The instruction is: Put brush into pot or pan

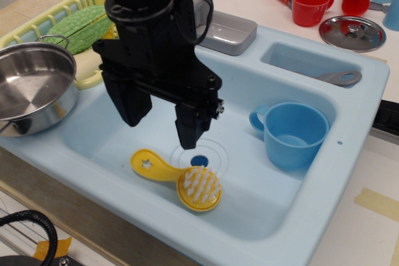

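The pot (31,88) sits off to the gripper's (163,123) side on the sink (349,129) rim, nothing in it. The blue cup (293,134) stands in the basin on the other side. The brush (181,177) lies just below the gripper — fingers spread, hovering, holding nothing.

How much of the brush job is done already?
Nothing is finished yet. The yellow brush lies flat on the floor of the blue sink, bristles up. The gripper hangs open just above it, holding nothing. The steel pot sits on the sink's left edge with no brush in it. Still left: grab the brush, lift it, carry it left and drop it in the pot.
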### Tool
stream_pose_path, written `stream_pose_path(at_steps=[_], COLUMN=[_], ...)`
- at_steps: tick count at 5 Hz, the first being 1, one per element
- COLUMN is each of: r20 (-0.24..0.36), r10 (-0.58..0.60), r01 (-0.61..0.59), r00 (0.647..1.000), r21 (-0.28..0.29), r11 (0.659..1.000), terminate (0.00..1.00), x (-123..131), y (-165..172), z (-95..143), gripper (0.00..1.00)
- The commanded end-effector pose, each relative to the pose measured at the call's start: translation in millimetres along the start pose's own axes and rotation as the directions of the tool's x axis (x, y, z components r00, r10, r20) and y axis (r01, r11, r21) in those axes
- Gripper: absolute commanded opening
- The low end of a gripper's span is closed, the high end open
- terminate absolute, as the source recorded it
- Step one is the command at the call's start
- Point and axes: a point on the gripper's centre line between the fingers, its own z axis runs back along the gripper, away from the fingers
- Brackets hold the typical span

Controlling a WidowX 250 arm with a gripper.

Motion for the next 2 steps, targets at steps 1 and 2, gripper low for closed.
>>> stream_pose_path(at_steps=[1, 2], r20=[0.0, 0.01], r10=[0.0, -0.188], r01=[0.0, 0.188], r00=[1.0, 0.982], r21=[0.0, 0.009], r11=[1.0, 0.982], terminate=[0.0, 0.0], x=[0.0, 5.3], y=[0.0, -4.3], z=[0.0, -0.1], gripper=[1.0, 1.0])
